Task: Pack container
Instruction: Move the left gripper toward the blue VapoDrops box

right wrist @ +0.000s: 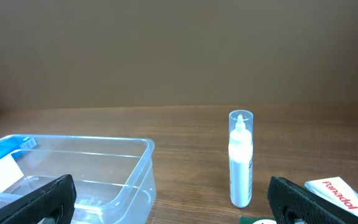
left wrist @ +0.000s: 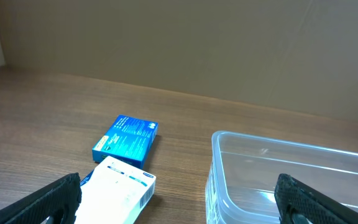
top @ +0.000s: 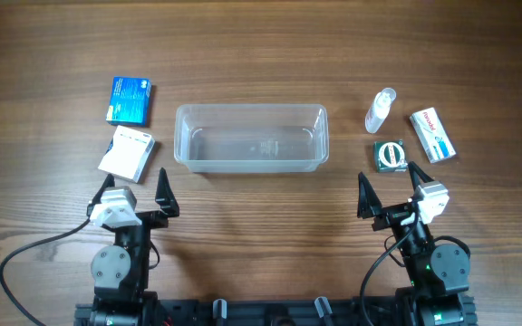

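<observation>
The clear plastic container (top: 251, 138) sits empty at the table's middle; it also shows in the left wrist view (left wrist: 291, 174) and the right wrist view (right wrist: 73, 168). Left of it lie a blue box (top: 129, 100) (left wrist: 125, 140) and a white box (top: 127, 152) (left wrist: 118, 193). Right of it stand a small spray bottle (top: 380, 110) (right wrist: 240, 158), a green round-window box (top: 390, 154) and a white Panadol box (top: 432, 135) (right wrist: 340, 196). My left gripper (top: 137, 186) (left wrist: 179, 205) is open and empty, near the white box. My right gripper (top: 388, 183) (right wrist: 173, 208) is open and empty, just below the green box.
The wooden table (top: 261, 45) extends beyond the objects. Black cables (top: 25, 258) trail from the arm bases at the front edge. A plain brown wall (left wrist: 179, 43) stands behind the table.
</observation>
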Controlling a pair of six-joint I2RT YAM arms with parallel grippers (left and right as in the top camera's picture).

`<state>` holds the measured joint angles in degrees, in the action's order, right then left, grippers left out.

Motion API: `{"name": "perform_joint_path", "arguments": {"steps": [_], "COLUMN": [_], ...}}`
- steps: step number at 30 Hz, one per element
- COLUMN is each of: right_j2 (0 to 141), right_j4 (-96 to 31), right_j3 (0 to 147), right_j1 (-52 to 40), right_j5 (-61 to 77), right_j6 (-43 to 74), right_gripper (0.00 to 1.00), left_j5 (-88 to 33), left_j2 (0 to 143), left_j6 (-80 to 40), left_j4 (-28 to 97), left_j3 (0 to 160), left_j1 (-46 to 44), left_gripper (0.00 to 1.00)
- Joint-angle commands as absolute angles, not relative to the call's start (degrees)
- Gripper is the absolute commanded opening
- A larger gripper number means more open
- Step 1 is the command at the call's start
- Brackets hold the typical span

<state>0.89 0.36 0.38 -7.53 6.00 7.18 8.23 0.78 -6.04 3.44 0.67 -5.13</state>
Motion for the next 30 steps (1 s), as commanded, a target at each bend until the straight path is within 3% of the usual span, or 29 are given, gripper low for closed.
{"name": "perform_joint_path", "arguments": {"steps": [1,19,25,30], "right_j2": [0.64,0.64,0.64,0.64], "right_j4": [0.49,0.49,0.49,0.49], "right_j3": [0.3,0.3,0.3,0.3], "right_j1": [-7.16,-7.16,-7.16,-7.16], "right_j5": [6.94,6.94,6.94,6.94], "right_j6": [6.17,6.15,6.15,6.15], "right_gripper": [1.0,1.0,1.0,1.0], "left_j5": [7.97,7.97,7.97,7.92], "left_j2": [0.38,0.38,0.43,5.17], "left_j6": [-4.71,-4.71,-3.73,2.66], "left_j4": [3.42,2.98,-14.0,-7.66], "left_j3": [0.32,0.32,1.74,12.78], "left_j1": [-4.89,-4.89,-4.86,-4.86], "left_gripper": [1.0,1.0,1.0,1.0]}}
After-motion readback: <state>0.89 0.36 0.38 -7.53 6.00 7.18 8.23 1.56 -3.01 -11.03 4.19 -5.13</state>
